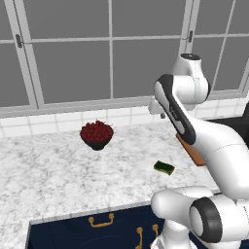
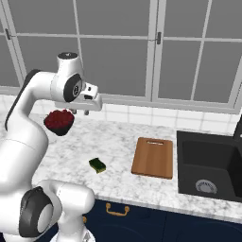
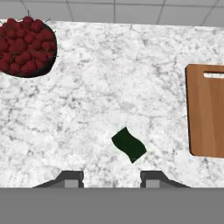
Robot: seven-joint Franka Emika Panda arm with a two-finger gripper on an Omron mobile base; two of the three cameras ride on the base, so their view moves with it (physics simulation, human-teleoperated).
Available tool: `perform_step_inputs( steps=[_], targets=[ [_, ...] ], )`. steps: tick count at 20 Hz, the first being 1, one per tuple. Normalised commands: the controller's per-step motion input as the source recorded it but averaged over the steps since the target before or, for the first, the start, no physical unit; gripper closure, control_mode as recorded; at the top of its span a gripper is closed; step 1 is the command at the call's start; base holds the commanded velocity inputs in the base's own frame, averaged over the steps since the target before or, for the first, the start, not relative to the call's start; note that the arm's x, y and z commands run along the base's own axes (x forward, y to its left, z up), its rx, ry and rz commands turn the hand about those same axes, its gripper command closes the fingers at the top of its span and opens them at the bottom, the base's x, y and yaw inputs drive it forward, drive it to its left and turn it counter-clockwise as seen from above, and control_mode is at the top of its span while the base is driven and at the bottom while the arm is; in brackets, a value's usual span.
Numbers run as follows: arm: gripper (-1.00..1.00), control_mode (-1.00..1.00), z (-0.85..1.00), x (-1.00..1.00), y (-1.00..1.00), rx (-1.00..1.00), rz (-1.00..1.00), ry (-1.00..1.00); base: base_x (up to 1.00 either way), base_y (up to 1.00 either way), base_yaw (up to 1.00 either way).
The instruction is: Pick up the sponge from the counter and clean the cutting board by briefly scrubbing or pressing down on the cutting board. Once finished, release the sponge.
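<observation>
The sponge (image 1: 164,168) (image 2: 97,165) (image 3: 129,145), a small block with a dark green top, lies flat on the white marble counter (image 1: 48,165) (image 2: 118,137). Just right of it rests the reddish-brown wooden cutting board (image 2: 153,157) (image 3: 205,111), largely hidden behind the arm in the left base view (image 1: 192,151). My gripper (image 2: 80,112) (image 1: 163,115) (image 3: 112,177) hangs high above the counter, pointing down. Its fingertips stand wide apart with nothing between them. In the hand view the sponge sits just beyond the gap between them.
A dark bowl of red fruit (image 1: 97,133) (image 2: 59,122) (image 3: 26,46) stands at the back left of the counter near the tiled wall. A black sink basin (image 2: 208,165) lies right of the board. Navy cabinets with gold handles (image 2: 117,209) run below the front edge.
</observation>
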Motion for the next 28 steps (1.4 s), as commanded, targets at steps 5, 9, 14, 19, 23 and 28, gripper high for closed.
perform_step_inputs(
  steps=[5,9,14,19,23,28],
  targets=[
    [-1.0,-1.0,-0.17,-0.1,-0.1,-0.01,0.17,0.03,0.0,0.0,0.0],
    [-1.0,-1.0,-0.39,-0.13,-0.2,-0.13,0.48,0.08,0.0,0.0,0.0],
    [-1.0,-1.0,-0.69,0.0,-0.03,-0.13,0.22,0.1,0.0,0.0,0.0],
    [-1.0,-1.0,-0.72,-0.03,0.0,-0.02,0.06,0.05,0.0,0.0,0.0],
    [-1.0,-1.0,-0.53,0.0,0.0,0.0,0.0,0.0,0.0,0.0,0.0],
    [-1.0,-1.0,-0.51,0.0,0.0,0.0,0.0,0.0,0.0,0.0,0.0]
  ],
)
